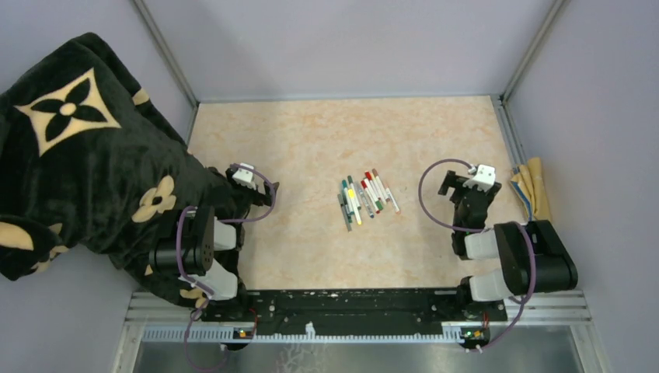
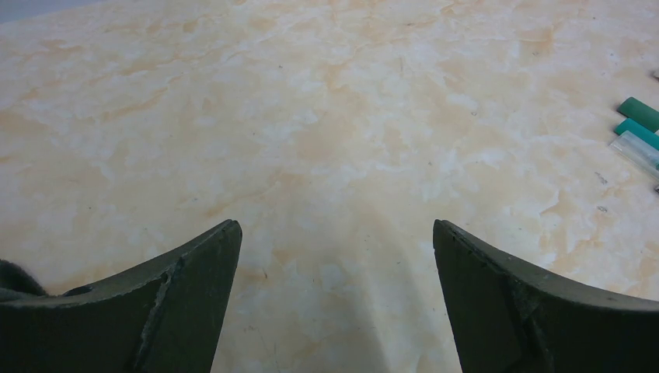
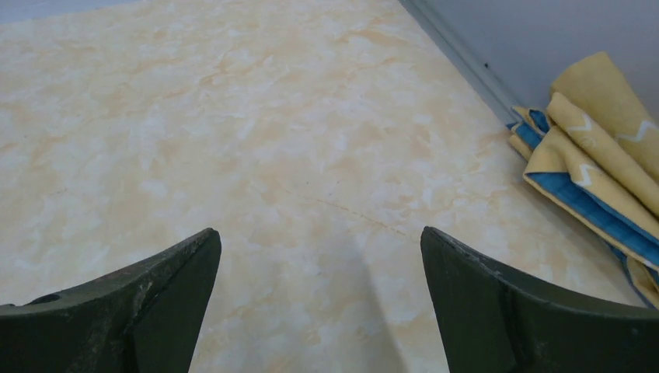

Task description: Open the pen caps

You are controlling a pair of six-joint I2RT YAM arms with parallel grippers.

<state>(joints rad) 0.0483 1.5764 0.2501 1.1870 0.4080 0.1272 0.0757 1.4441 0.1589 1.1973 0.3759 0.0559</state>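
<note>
While both arms sit low over the surface point(image 1: 311, 132), the left fingers point(image 2: 186, 303) stand spread wide, with nothing between them but bare, marbled beige surface. The right fingers point(image 3: 497, 303) are just as wide apart and hold nothing either; they too look down on bare surface.

In the left wrist view, two green pen caps point(image 2: 639, 114) poke in at about 2 o'clock at the frame's edge. A pale, clear-looking barrel end lies just below them, and all are well apart from the fingers.

From above, the pens point(image 1: 365, 198) lie in one tight bunch near the middle of the surface. They lie side by side and touching, and each runs roughly from 11 to 5 o'clock. Small patches of yellow, red and green show along the white and grey barrels. At this size I cannot tell how each cap is seated. The bunch lies at 3 o'clock from the left fingers and at 9 o'clock from the right fingers, between the two and touched by neither.

A folded yellow and blue cloth point(image 3: 591, 148) rests at 3 o'clock from the right fingers, against the surface's edge rail. At 9 o'clock, a black blanket with cream flowers point(image 1: 78, 148) drapes over the left wall and partly under the left arm.
</note>
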